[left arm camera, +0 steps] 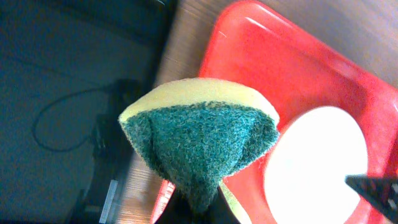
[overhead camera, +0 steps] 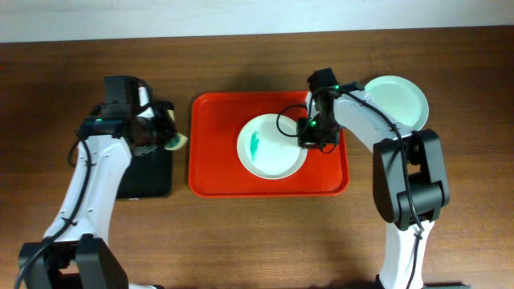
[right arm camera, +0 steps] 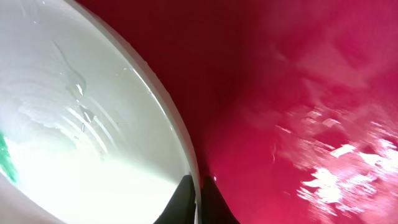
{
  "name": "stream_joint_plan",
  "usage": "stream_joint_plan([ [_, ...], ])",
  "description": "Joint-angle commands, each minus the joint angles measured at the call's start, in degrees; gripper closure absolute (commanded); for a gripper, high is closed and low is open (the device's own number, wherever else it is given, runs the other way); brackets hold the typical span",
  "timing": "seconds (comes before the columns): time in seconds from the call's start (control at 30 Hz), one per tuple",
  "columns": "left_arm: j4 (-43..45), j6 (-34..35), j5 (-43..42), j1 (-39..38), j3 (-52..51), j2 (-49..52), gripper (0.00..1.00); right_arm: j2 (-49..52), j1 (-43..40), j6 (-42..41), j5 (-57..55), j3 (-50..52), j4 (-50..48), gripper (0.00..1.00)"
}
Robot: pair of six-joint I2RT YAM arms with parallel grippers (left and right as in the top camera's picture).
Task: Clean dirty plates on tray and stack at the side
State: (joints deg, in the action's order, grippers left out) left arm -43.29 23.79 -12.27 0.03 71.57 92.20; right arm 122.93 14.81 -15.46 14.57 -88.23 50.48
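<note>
A pale plate (overhead camera: 271,147) with a teal smear (overhead camera: 254,144) lies in the red tray (overhead camera: 213,160). My right gripper (overhead camera: 307,136) is shut on this plate's right rim; the wrist view shows the rim (right arm camera: 180,140) pinched between the fingers (right arm camera: 198,196). A clean plate (overhead camera: 399,100) sits on the table right of the tray. My left gripper (overhead camera: 165,132) is shut on a yellow and green sponge (left arm camera: 202,134), held over the gap between the black tray and the red tray (left arm camera: 280,74). The plate also shows in the left wrist view (left arm camera: 314,165).
A smaller black tray (overhead camera: 148,172) lies left of the red tray, under my left arm. The wooden table (overhead camera: 265,241) stretches in front of both trays. A cable (overhead camera: 287,120) loops over the plate's far edge.
</note>
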Motion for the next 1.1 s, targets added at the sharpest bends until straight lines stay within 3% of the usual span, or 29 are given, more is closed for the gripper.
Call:
stream_joint_plan([
  [0.0,0.04,-1.33,-2.99,-5.22,-0.31,0.37,1.00,1.09,3.41,-5.05,-1.60,1.07,-1.79,0.96],
  [0.27,6.86,-0.68,-2.91,-15.06,-0.28,7.61,1.00,1.09,9.46,-4.09,-1.75,1.07,-6.43,0.94],
  [0.83,12.20,-0.72,-1.92,-18.78,-0.28,23.45,1.00,1.09,9.51,-4.11,-1.70,1.07,-7.89,0.94],
  [0.9,12.44,-0.72,4.35,-18.75,-0.28,24.39,1.00,1.09,9.51,-4.11,-1.70,1.07,-7.87,0.94],
  [1.07,9.79,-0.70,30.84,-18.73,-0.17,24.50,1.00,1.09,9.51,-4.11,-1.70,1.07,-7.85,0.94],
])
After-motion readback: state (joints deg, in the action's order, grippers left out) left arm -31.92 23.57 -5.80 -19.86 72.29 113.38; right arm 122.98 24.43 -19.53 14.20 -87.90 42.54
